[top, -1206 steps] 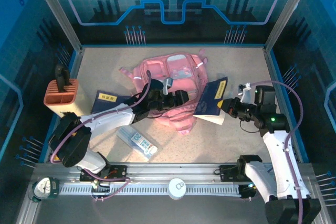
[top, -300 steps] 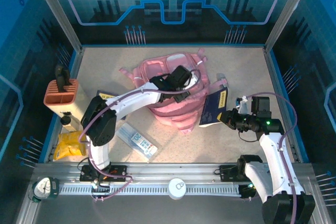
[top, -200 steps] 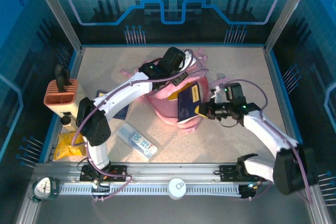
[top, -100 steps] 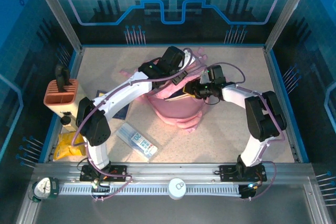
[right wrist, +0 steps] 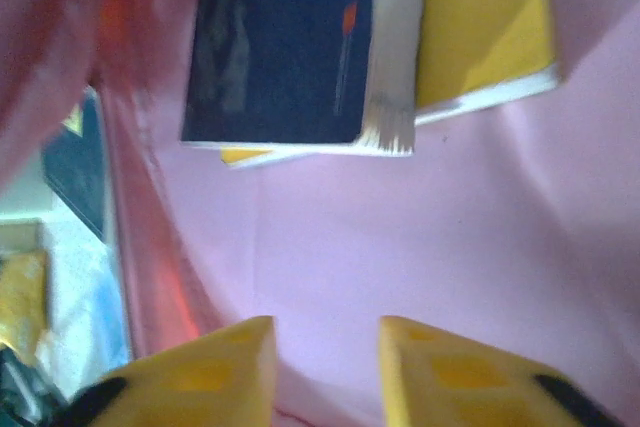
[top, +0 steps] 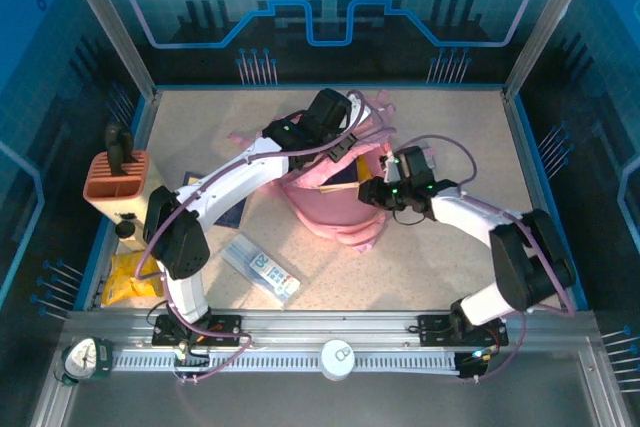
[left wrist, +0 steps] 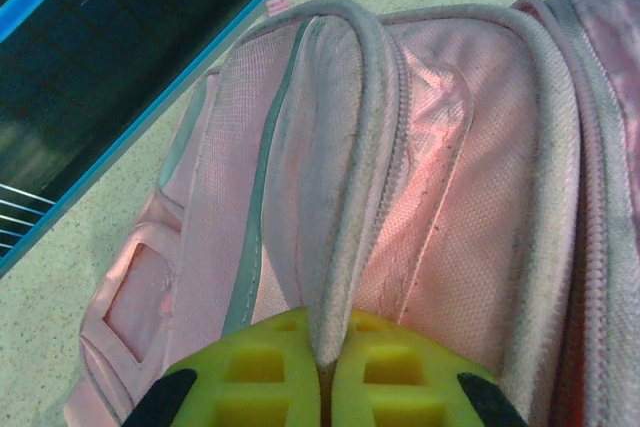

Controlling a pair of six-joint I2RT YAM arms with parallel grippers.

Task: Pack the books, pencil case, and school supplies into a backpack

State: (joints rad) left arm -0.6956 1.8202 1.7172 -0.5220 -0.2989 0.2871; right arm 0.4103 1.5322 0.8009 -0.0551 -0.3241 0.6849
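Two books now inside backpack [top: 335, 209]: navy book [right wrist: 280, 47] lies atop yellow book [right wrist: 485, 27]. One second ago right gripper [right wrist: 325, 337] carried navy one over; now fingers apart, empty, still at mouth. Left gripper [left wrist: 322, 372] clamped on mouth flap, holding bag open. Pencil case [top: 262, 269] unpacked on table, near left; likely next.

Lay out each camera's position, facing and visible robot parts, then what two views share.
Top external: above and behind, looking down at the backpack; left arm, right arm show.
Left wrist: faces the backpack, pinched by the left gripper.
Right wrist: faces books inside the backpack; right gripper open.
Shared: the pink backpack fabric in all.
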